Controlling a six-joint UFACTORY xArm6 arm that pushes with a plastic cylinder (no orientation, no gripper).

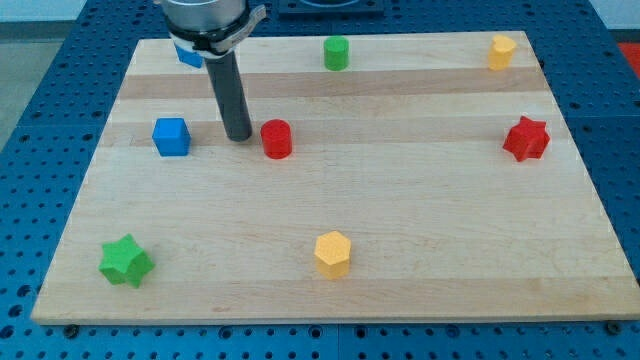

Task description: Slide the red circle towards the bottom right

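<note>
Gripper: none fitted; the rod's tip [239, 137] holds nothing and rests on the table [420, 230], just left of the red circle [276, 139]. Farther left sits the blue cube [171, 137]. Nearer, a yellow hexagon [333, 253] lies well apart.

- You are seeing my tip [239, 136] sitting just left of the red circle [276, 139], between it and the blue cube [171, 136].
- The yellow hexagon [333, 253] is lying nearer, slightly right.
</note>
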